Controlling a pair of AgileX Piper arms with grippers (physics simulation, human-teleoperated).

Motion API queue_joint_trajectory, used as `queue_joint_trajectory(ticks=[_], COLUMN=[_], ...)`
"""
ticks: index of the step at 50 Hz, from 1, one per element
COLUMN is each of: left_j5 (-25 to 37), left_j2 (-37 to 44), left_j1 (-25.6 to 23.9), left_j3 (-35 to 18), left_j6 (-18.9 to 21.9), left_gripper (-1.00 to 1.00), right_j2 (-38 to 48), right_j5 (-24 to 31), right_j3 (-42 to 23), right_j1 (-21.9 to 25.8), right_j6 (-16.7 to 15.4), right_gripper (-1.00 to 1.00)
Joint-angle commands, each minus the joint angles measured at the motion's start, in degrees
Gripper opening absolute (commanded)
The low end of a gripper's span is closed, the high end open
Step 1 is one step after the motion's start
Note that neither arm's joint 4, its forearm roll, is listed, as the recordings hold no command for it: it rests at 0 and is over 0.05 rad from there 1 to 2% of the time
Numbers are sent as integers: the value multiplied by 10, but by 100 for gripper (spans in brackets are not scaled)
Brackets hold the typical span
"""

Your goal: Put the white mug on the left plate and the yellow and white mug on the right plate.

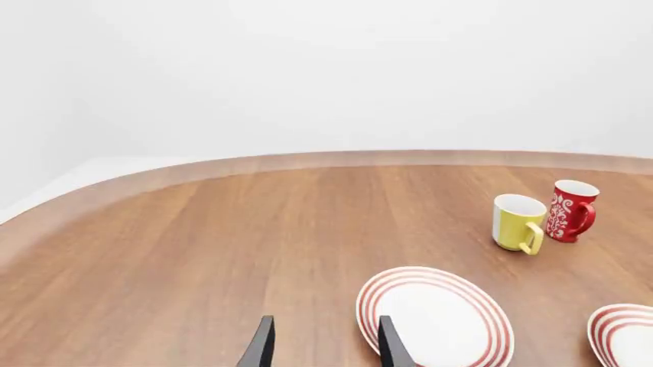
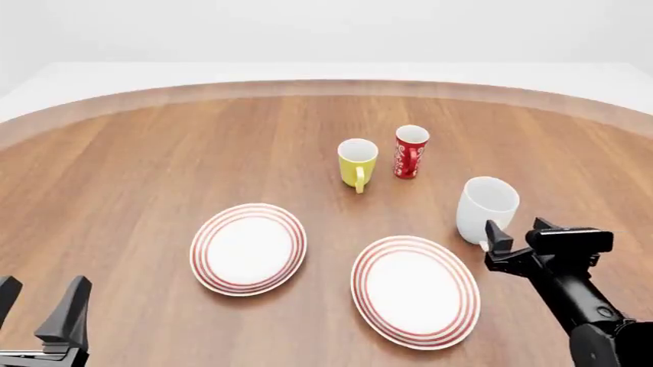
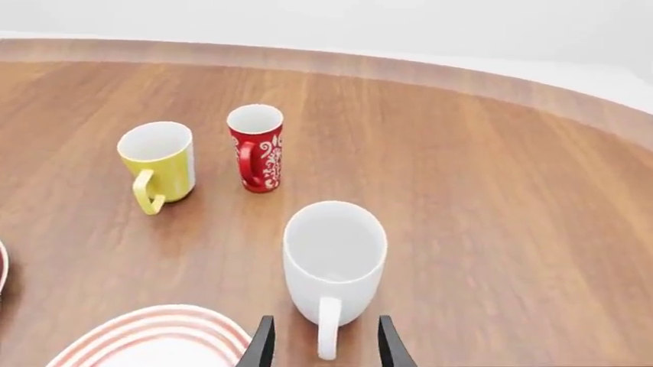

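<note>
Right gripper (image 3: 321,342) agape astride the white mug (image 3: 334,260) handle (untouched); left gripper (image 2: 39,310) agape too

A red-and-white patterned mug (image 2: 411,151) stands upright on the wooden table (image 2: 133,160).

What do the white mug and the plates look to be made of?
White mug: apparently glazed ceramic, smooth with soft sheen and thick rim. Left plate and right plate: likely glazed ceramic too, glossy white with red rings. It's a render, so not certain.
</note>
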Motion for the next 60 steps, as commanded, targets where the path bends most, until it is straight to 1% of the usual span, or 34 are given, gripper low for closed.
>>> queue_joint_trajectory(ticks=[1, 31, 40, 45, 46, 52, 60], left_j5=[0, 0, 0, 0, 0, 0, 0], left_j2=[0, 0, 0, 0, 0, 0, 0], left_j1=[0, 0, 0, 0, 0, 0, 0], left_j3=[0, 0, 0, 0, 0, 0, 0], left_j6=[0, 0, 0, 0, 0, 0, 0], left_gripper=[100, 100, 100, 100, 100, 100, 100], right_j2=[52, 153, 167, 175, 176, 174, 149], right_j5=[-26, -72, -74, -73, -72, -71, -61], right_j3=[-11, -30, -36, -40, -41, -41, -35], right_j1=[-4, -7, -6, 3, 1, 1, -2], right_j6=[0, 4, 4, 11, 10, 11, 9], right_gripper=[100, 100, 100, 100, -100, -100, -100])
